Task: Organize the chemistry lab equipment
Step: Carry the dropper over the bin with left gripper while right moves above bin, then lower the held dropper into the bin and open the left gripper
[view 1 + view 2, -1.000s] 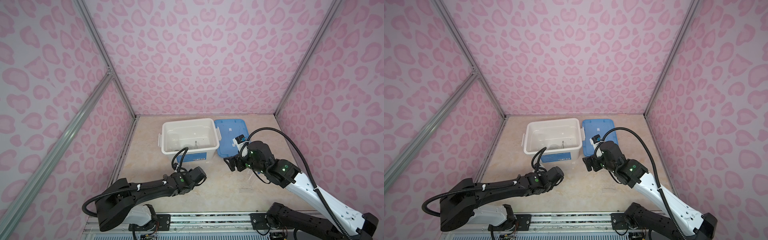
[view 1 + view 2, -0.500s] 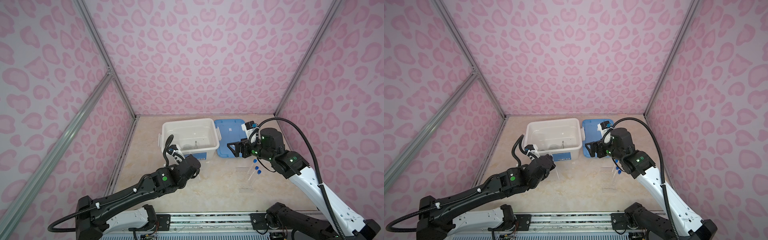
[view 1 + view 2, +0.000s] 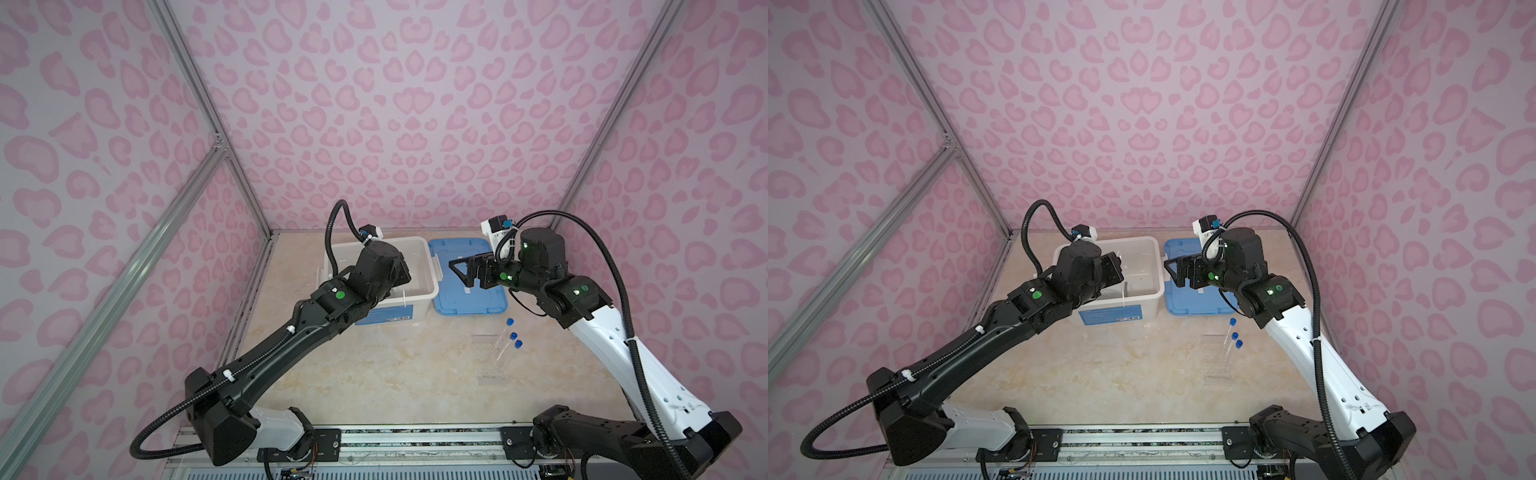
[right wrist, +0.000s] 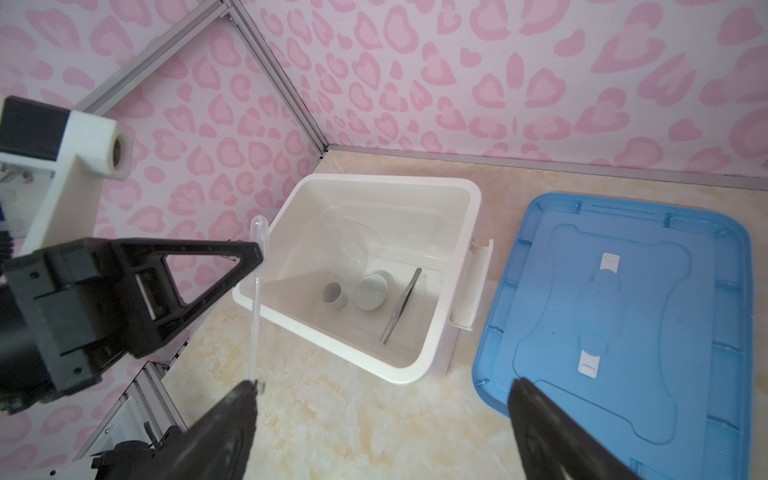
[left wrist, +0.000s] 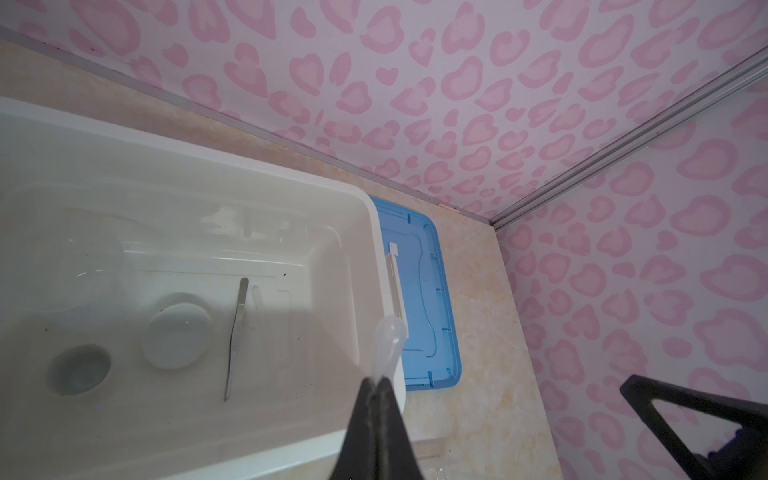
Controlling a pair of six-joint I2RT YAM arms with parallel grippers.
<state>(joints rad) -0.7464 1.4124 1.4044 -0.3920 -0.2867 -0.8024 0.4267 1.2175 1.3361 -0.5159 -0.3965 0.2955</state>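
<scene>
- Black left gripper [image 5: 376, 388]: clenched on a clear plastic dropper [image 5: 389, 340] beside the open white plastic box [image 3: 431, 268], centre of both top views.
- Black right gripper [image 4: 382, 386]: spread wide, empty.
- Wrist views alone show, inside the box: two small white round dishes [image 5: 176, 334], thin metal tweezers [image 5: 236, 336], clear glass vessel [image 4: 353, 249].
- Blue box label [image 3: 384, 313]: print unreadable.
- Three clear blue-capped tubes [image 3: 508, 336]: right of centre; clear rack [image 3: 1217, 376] barely discernible.
</scene>
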